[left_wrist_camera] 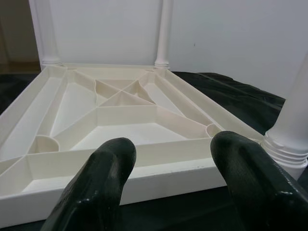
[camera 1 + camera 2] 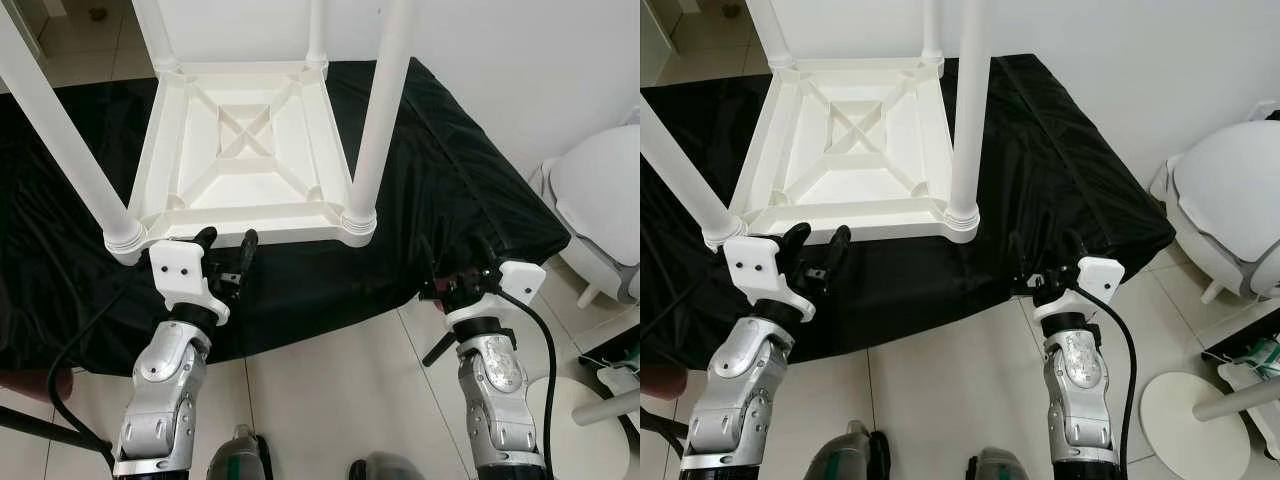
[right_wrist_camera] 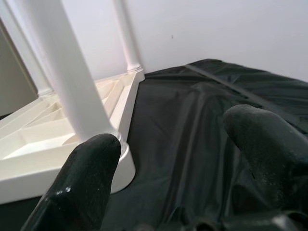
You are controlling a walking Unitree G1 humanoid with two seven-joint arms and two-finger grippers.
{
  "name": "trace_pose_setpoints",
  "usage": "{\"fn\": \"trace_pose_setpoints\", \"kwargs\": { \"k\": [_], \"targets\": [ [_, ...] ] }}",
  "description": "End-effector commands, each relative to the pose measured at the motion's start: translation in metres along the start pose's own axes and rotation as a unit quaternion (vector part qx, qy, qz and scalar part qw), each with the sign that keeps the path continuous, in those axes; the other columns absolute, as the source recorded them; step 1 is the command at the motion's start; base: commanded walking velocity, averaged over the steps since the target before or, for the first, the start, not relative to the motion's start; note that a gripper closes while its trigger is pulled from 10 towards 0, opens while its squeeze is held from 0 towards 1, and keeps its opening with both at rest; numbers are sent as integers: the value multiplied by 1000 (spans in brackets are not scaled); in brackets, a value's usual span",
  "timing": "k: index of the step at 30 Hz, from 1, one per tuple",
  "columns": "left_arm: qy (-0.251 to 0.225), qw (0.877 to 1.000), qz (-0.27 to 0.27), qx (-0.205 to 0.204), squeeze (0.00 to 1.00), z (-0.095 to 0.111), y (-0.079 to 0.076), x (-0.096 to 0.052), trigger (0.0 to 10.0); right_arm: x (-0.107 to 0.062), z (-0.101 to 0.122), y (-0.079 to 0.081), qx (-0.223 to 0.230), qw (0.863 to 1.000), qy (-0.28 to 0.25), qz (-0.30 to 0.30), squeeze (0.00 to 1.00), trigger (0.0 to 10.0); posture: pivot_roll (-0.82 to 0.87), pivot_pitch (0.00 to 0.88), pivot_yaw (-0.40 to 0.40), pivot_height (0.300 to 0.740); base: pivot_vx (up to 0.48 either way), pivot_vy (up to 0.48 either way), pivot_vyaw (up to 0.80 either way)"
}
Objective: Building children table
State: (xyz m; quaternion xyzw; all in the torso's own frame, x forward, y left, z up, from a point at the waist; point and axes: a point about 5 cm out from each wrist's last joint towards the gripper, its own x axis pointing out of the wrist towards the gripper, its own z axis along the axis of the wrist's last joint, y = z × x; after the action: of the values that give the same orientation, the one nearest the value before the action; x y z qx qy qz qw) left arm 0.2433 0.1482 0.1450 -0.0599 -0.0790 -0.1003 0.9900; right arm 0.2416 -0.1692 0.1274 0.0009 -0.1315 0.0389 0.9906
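While the black cloth (image 2: pixel 450 190) covers the counter in front of you, the white children's table (image 2: pixel 245 150) lies upside down on it, four legs (image 2: pixel 385 110) standing up from the corners. Its ribbed underside forms open compartments, and they hold nothing. Your left end effector (image 2: pixel 226 250) sits just beside the table's near edge, fingers (image 1: pixel 96 187) spread wide and gripping nothing. Your right end effector (image 2: pixel 458 262) hovers over the cloth's near edge, also wide and unloaded.
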Motion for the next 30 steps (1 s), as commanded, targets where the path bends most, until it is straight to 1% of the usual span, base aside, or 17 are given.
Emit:
{"fn": "trace_pose_setpoints", "kwargs": {
  "k": [1,11,17,21,24,26,27,28,30],
  "targets": [
    [-12,1000,-12,1,0,3,3,-4,10000,-3,-1,0,5,1000,5,7,0,10000,-79,0,31,740,0,0,0],
    [-10,1000,-7,-4,0,3,0,-7,10000,-6,-1,2,3,1000,12,13,0,10000,-77,0,28,740,0,0,0],
    [-9,1000,-6,-8,0,3,0,-8,10000,-8,-2,2,0,1000,18,17,0,10000,-78,0,26,740,246,0,0],
    [-6,1000,-11,-12,0,3,-3,-8,10000,-7,-3,1,-5,999,22,23,0,10000,-77,0,27,740,242,0,0],
    [-4,1000,-18,-10,0,2,-5,-7,10000,-6,-3,2,-7,999,23,28,0,10000,-76,0,26,740,0,0,0],
    [-2,1000,-27,-7,0,2,-8,-7,10000,-4,-3,3,-8,999,25,36,0,10000,-75,0,25,740,0,0,0],
    [9,998,-60,-15,0,2,-16,-4,10000,7,-3,8,-10,998,29,60,0,10000,-64,5,21,740,0,0,0],
    [9,998,-60,-15,0,2,-16,-4,10000,7,-3,8,-10,998,29,60,0,10000,-64,5,21,740,0,0,0],
    [15,997,-79,-17,0,2,-21,0,10000,16,-2,11,-9,997,29,77,0,10000,-58,6,20,740,0,0,0]
  ]
}}
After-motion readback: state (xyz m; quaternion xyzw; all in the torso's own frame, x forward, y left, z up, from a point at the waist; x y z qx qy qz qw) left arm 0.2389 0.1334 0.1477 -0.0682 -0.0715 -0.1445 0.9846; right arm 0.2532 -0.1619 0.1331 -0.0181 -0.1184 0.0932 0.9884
